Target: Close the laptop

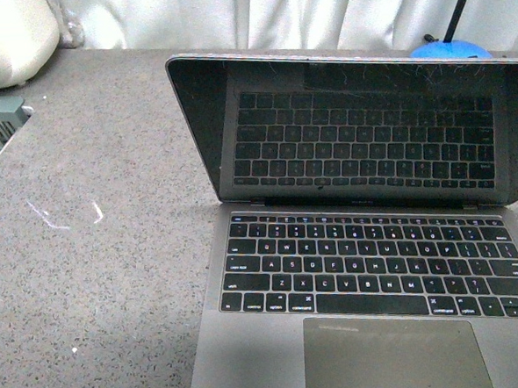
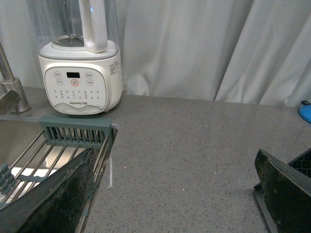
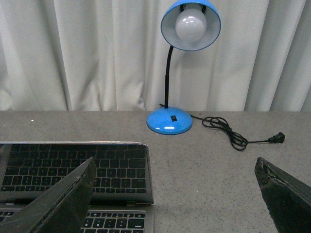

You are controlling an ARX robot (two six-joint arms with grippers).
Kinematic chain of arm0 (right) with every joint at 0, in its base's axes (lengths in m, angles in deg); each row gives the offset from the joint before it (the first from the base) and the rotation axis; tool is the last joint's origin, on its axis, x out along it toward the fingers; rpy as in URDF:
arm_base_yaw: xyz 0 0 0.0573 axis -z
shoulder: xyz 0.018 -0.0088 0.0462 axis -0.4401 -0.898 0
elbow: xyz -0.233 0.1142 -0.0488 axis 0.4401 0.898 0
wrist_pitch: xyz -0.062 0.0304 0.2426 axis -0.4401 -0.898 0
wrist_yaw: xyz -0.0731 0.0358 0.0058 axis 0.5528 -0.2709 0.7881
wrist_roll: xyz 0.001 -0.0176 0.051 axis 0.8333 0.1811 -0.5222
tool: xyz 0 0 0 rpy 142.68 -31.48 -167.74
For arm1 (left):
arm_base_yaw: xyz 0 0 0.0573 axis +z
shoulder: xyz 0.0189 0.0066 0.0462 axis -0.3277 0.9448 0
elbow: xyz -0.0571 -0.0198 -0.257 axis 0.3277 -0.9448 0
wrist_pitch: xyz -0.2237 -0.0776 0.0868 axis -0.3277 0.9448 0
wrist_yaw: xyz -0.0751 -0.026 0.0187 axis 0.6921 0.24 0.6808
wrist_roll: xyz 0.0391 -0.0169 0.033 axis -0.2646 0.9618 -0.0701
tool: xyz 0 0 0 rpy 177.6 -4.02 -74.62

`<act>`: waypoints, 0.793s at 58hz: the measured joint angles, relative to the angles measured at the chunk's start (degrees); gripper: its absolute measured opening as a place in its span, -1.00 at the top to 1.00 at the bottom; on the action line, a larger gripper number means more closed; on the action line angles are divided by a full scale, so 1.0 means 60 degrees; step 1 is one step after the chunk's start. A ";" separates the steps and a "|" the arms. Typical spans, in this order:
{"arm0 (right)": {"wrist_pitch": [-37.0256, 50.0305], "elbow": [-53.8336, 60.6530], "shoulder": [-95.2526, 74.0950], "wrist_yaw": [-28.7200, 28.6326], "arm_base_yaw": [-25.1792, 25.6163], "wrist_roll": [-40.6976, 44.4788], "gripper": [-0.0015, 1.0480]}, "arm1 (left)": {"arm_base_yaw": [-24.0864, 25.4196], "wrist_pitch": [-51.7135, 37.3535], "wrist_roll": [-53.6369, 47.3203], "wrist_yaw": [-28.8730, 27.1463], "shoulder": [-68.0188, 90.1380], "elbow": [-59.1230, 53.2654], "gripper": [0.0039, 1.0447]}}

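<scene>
The laptop (image 1: 369, 266) stands open on the grey counter, right of centre in the front view. Its dark screen (image 1: 360, 126) leans forward and mirrors the black keys. It also shows in the right wrist view (image 3: 73, 170), where its screen's corner lies between the fingers. My right gripper (image 3: 175, 194) is open and empty, hanging over the laptop's right edge and the bare counter. My left gripper (image 2: 175, 194) is open and empty over bare counter, with a corner of the laptop (image 2: 303, 162) behind its one finger. Neither arm shows in the front view.
A blue desk lamp (image 3: 170, 120) with a black cord (image 3: 233, 136) stands behind the laptop. A white blender (image 2: 80, 80) sits at the back left, by a sink with a grey-green rack (image 2: 73, 133). White curtains hang behind the counter.
</scene>
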 joint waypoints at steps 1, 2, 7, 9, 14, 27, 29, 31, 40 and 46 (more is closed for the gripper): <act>0.0000 0.0000 0.0000 -0.0004 0.0000 0.0000 -0.83 | 0.0000 0.0000 0.0000 0.0000 0.0000 0.0000 -0.88; 0.0000 0.0000 0.0000 -0.0004 0.0000 0.0000 -0.83 | 0.0000 -0.0004 0.0000 0.0000 0.0000 0.0000 -0.88; 0.0000 0.0000 0.0000 -0.0004 0.0000 0.0000 -0.83 | 0.0000 0.0000 0.0000 0.0000 0.0000 0.0000 -0.88; 0.0000 0.0000 0.0000 -0.0004 0.0000 0.0000 -0.83 | 0.0000 0.0000 0.0000 0.0000 0.0000 0.0000 -0.88; 0.0000 0.0000 0.0000 -0.0004 0.0000 0.0000 -0.83 | 0.0000 0.0000 0.0000 0.0000 0.0000 0.0000 -0.88; 0.0000 0.0000 0.0000 -0.0004 0.0000 0.0000 -0.83 | 0.0000 0.0000 0.0000 0.0000 0.0000 0.0000 -0.88; 0.0000 0.0000 0.0000 -0.0004 0.0000 0.0000 -0.83 | 0.0000 -0.0004 0.0000 0.0000 0.0000 0.0000 -0.88; 0.0000 0.0000 0.0000 -0.0004 0.0000 0.0000 -0.83 | 0.0000 0.0000 0.0000 0.0000 0.0000 0.0000 -0.88; 0.0000 0.0000 0.0000 0.0000 0.0000 0.0000 -0.83 | 0.0000 0.0000 0.0000 0.0000 0.0000 0.0000 -0.88; 0.0000 0.0000 0.0000 -0.0004 0.0000 0.0000 -0.83 | 0.0000 0.0000 0.0000 0.0000 0.0000 0.0000 -0.88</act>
